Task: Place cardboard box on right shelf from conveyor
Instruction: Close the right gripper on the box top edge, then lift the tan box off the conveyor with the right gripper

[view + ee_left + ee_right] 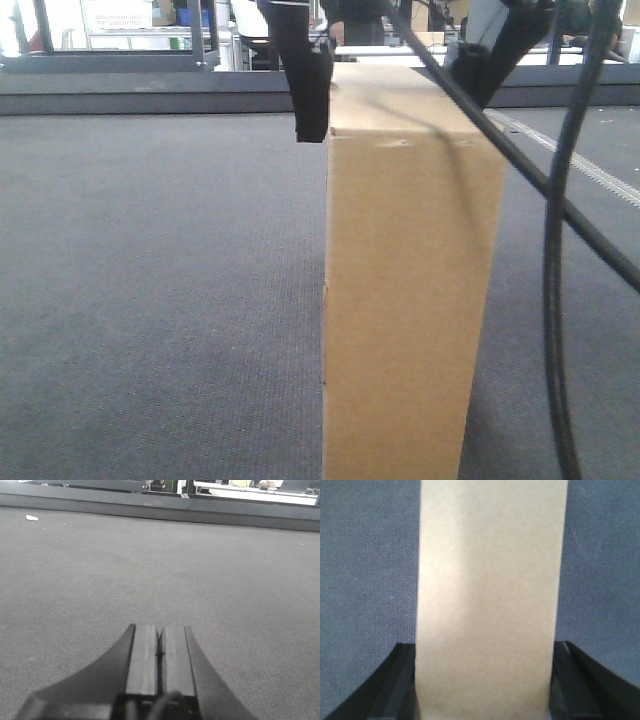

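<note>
The cardboard box (410, 280) is upright, tall and narrow, over the conveyor (150, 300), centre-right in the front view, with its base out of frame. The right hand (485, 650) presses both side faces near the top, so it is clamped on the box. The left hand (160, 630) is closed together on nothing, away from the box, over empty conveyor. I fear the long box, held only at one end, may swing or slip when lifted.

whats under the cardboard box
Only the dark grey conveyor shows around the cardboard box. Its bottom edge is out of frame, so whatever lies beneath is hidden.
</note>
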`<action>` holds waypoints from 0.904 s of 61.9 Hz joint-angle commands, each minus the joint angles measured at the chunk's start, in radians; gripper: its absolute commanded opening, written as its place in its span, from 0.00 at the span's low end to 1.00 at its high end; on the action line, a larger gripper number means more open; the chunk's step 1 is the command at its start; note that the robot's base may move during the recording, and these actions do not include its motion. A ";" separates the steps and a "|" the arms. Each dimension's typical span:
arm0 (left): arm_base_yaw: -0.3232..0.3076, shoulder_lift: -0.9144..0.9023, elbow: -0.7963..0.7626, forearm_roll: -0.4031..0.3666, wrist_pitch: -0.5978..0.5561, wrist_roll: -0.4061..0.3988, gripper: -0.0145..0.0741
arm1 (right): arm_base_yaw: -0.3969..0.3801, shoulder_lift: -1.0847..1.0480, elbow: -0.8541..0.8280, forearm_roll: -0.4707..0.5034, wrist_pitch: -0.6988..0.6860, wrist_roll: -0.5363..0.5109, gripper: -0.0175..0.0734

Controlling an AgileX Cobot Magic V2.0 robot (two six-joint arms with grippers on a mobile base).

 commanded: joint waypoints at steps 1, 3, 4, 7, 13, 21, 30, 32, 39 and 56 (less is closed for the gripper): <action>0.001 -0.010 -0.003 -0.003 -0.080 -0.001 0.03 | -0.001 -0.059 -0.020 -0.026 -0.019 0.000 0.58; 0.001 -0.010 -0.003 -0.003 -0.080 -0.001 0.03 | -0.001 -0.066 -0.020 -0.026 -0.019 0.000 0.58; 0.001 -0.010 -0.003 -0.003 -0.080 -0.001 0.03 | -0.001 -0.070 -0.020 -0.027 -0.021 0.000 0.58; 0.001 -0.010 -0.003 -0.003 -0.080 -0.001 0.03 | -0.001 -0.087 -0.020 -0.034 -0.026 -0.001 0.58; 0.001 -0.010 -0.003 -0.003 -0.080 -0.001 0.03 | -0.005 -0.124 -0.020 -0.058 -0.037 -0.024 0.58; 0.001 -0.010 -0.003 -0.003 -0.080 -0.001 0.03 | -0.032 -0.180 -0.020 -0.065 -0.051 -0.115 0.58; 0.001 -0.010 -0.003 -0.003 -0.080 -0.001 0.03 | -0.097 -0.248 -0.003 -0.064 -0.081 -0.311 0.58; 0.001 -0.010 -0.003 -0.003 -0.080 -0.001 0.03 | -0.114 -0.271 0.008 -0.063 -0.094 -0.354 0.58; 0.001 -0.010 -0.003 -0.003 -0.080 -0.001 0.03 | -0.201 -0.355 0.078 -0.021 -0.168 -0.523 0.58; 0.001 -0.010 -0.003 -0.003 -0.080 -0.001 0.03 | -0.535 -0.633 0.358 0.155 -0.425 -0.766 0.58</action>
